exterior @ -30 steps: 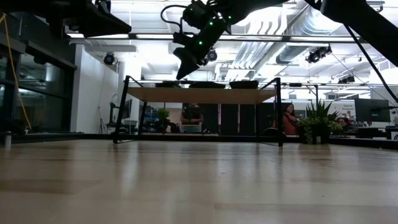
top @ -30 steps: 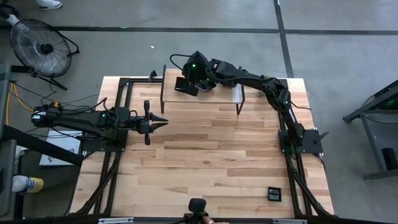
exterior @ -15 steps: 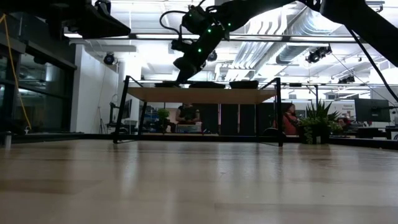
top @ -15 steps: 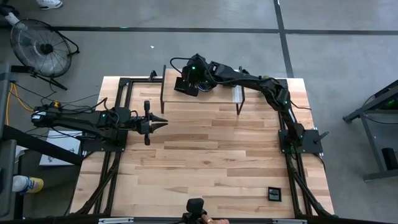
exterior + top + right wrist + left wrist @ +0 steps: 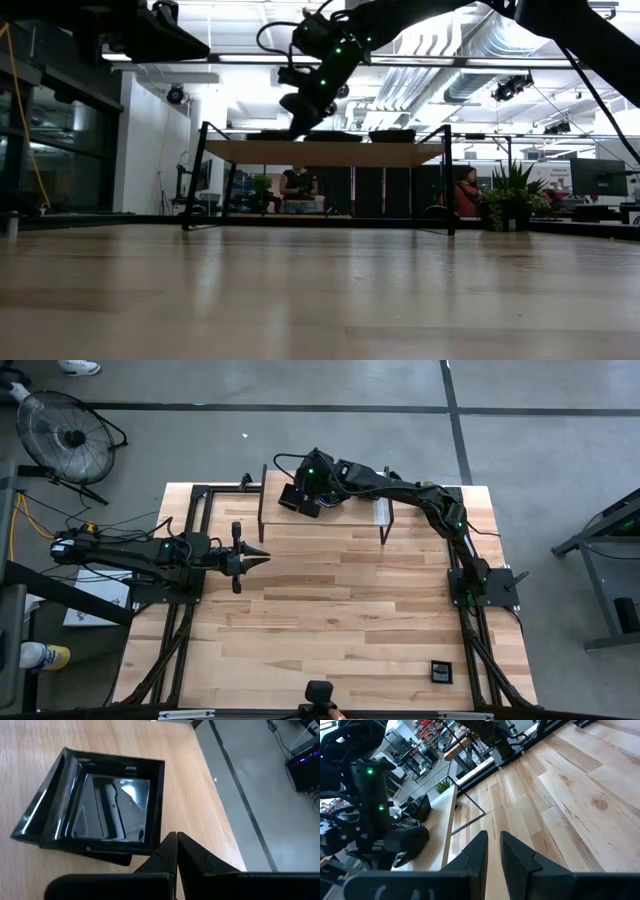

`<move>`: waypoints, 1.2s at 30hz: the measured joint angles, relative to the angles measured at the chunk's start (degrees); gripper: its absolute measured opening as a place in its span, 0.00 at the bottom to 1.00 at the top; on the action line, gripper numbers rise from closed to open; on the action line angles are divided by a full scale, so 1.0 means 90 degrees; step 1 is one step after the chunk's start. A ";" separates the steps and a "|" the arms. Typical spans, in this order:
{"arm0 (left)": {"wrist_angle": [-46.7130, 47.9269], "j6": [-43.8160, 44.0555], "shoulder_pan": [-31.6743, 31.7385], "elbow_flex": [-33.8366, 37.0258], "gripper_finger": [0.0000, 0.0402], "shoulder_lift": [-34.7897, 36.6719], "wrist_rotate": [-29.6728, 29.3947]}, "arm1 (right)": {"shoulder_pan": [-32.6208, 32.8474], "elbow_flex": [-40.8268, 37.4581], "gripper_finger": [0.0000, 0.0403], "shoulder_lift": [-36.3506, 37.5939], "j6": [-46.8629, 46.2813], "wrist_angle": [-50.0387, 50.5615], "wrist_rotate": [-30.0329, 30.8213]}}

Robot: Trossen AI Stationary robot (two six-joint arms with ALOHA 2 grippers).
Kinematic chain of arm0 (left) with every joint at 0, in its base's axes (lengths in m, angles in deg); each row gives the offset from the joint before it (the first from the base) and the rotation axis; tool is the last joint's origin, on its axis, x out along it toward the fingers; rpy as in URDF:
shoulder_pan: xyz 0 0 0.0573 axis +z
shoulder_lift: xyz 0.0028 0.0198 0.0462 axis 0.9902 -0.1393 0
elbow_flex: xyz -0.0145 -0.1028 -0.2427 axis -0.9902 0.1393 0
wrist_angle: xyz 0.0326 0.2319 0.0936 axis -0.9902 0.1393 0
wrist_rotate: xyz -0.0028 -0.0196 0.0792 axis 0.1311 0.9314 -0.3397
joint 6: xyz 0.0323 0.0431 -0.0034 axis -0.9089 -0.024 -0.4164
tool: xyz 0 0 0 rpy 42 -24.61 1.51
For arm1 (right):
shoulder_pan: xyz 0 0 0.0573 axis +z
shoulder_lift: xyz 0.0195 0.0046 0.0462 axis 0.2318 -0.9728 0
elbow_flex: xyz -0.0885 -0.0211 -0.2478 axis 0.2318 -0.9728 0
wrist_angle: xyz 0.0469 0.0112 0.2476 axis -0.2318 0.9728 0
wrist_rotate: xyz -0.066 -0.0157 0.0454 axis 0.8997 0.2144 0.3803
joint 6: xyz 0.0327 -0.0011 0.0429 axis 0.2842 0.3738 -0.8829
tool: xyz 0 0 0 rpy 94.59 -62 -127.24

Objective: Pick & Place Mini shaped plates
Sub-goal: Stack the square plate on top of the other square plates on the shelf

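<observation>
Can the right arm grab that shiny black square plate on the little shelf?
Probably yes. The right gripper hangs just over the plate on the shelf, nothing between them. But its fingers are shut, so they would have to open first.

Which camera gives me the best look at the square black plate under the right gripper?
The right wrist view: the square black plate shows clearly, glossy, resting on the raised shelf just ahead of the shut right gripper. In the high view it looks small beside the arm; the low view shows only dark edges; the left wrist view shows dark shapes on the shelf.
</observation>
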 joint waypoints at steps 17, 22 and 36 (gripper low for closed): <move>0.0005 0.0000 0.0000 0.0000 0.12 0.0000 0.0000 | -0.0005 0.0044 0.00 0.0279 -0.0423 -0.0052 -0.0181; 0.0002 0.0000 0.0002 0.0000 0.12 0.0001 0.0000 | 0.0002 0.0041 0.00 0.0291 -0.0498 -0.0020 -0.0458; 0.0002 0.0000 0.0000 0.0000 0.12 0.0000 0.0000 | -0.0046 -0.0128 0.00 0.0265 -0.0645 -0.0294 -0.0112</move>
